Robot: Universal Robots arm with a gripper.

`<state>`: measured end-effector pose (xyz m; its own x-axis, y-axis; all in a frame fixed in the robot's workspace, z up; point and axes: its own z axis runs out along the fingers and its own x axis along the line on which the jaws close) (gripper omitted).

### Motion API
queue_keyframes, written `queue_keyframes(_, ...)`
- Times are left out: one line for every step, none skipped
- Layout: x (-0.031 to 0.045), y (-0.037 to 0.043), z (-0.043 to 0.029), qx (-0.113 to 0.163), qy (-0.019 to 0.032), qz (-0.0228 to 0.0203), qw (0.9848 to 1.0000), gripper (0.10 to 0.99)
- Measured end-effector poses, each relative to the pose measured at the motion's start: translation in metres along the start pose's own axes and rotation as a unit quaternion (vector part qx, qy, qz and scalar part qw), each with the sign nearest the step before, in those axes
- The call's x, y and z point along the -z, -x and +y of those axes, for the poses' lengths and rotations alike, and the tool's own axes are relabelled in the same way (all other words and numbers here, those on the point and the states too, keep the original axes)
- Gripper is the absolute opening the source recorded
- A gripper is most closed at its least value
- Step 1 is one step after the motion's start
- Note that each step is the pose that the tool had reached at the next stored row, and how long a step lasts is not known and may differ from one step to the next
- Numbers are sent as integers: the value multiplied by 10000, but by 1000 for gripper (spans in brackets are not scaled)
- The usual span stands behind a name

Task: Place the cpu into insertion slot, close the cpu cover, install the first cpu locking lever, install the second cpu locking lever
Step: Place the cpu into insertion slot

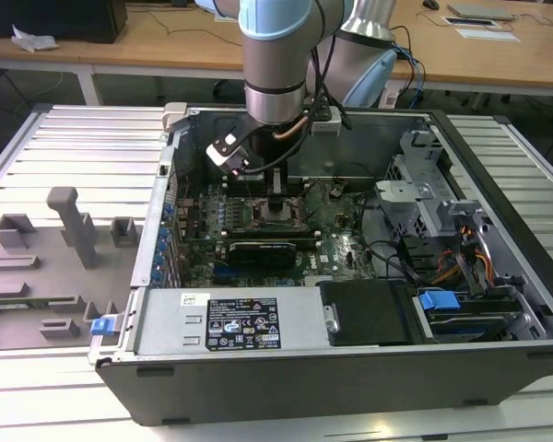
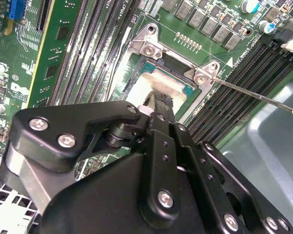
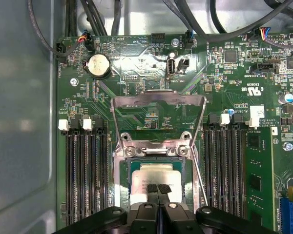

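The cpu (image 3: 154, 173), a flat silvery-grey square, lies inside the insertion slot (image 3: 123, 180) on the green board. My gripper (image 3: 158, 187) is shut, its two black fingers pressed together with their tips on the middle of the chip's top. The second wrist view shows the gripper (image 2: 155, 97) over the cpu (image 2: 168, 80). The cpu cover (image 3: 158, 99) is swung open and lies back from the socket, board showing through its cut-out. A thin locking lever (image 3: 201, 175) stands free beside the socket, also seen as a long lever (image 2: 254, 94). In the exterior view the gripper (image 1: 276, 195) reaches down into the case.
Long black memory slots (image 3: 85, 170) flank the socket on both sides. A black expansion card (image 1: 267, 249) lies near the socket, and a power supply (image 1: 230, 322) sits towards the front. The drive cage (image 1: 424, 198) and cables fill the exterior view's right. Grey fixtures (image 1: 64, 230) stand outside the case.
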<state>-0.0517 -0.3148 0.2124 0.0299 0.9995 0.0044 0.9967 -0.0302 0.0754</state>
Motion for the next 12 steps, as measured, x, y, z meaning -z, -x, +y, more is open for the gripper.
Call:
queue_keyframes(1, 1, -9, 0, 5, -1, 10000, 106)
queue_keyframes(0, 1, -32, 1, 14, 1, 10000, 106)
queue_keyframes(-1, 1, -52, 1, 21, 2, 10000, 106)
queue_keyframes(-2, 1, -61, 2, 24, 3, 10000, 106)
queue_keyframes(-5, 2, -72, 2, 25, 2, 10000, 106)
queue_keyframes(-10, 2, -77, 2, 25, 2, 10000, 106)
queue_keyframes(-23, 2, -80, 3, 24, 2, 10000, 106)
queue_keyframes(-37, 3, -82, 3, 23, 1, 10000, 106)
queue_keyframes(-43, 2, -82, 3, 24, 2, 10000, 106)
queue_keyframes(-46, 2, -82, 3, 24, 2, 10000, 106)
queue_keyframes(-47, 2, -82, 3, 24, 1, 10000, 106)
queue_keyframes(-48, 2, -82, 3, 24, 1, 10000, 106)
